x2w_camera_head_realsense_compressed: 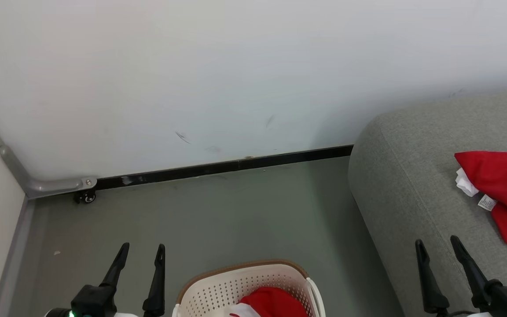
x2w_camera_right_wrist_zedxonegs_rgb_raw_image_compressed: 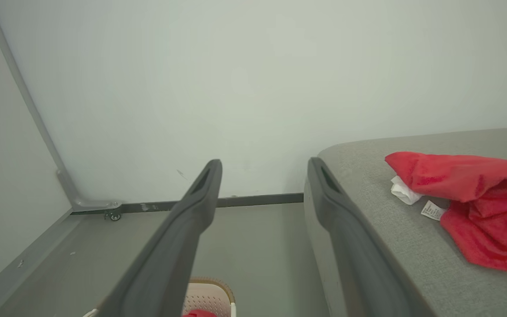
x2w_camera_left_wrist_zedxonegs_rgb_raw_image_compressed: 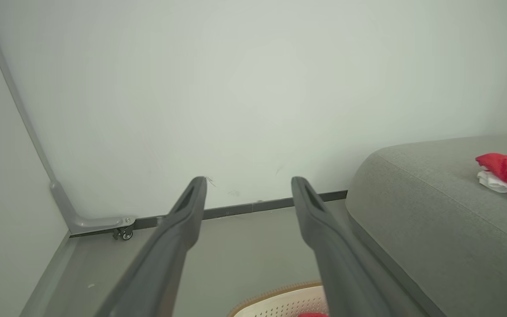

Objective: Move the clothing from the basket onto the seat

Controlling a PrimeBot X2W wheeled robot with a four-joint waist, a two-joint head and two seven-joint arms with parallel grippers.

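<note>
Resting on the grey floor (x2w_camera_head_realsense_compressed: pixel 236 211) just left of the sofa (x2w_camera_head_realsense_compressed: pixel 407 198), the basket (x2w_camera_head_realsense_compressed: pixel 218 288) holds a red garment (x2w_camera_head_realsense_compressed: pixel 275 303) with white trim. A second red garment (x2w_camera_head_realsense_compressed: pixel 504 176), white label showing, lies crumpled on the sofa. The left end effector (x2w_camera_head_realsense_compressed: pixel 143 245) hangs over the floor, fingers spread wide, holding nothing. The right end effector (x2w_camera_head_realsense_compressed: pixel 436 240) hangs over the sofa's edge, likewise wide and empty, near the second red garment but apart from it.
</note>
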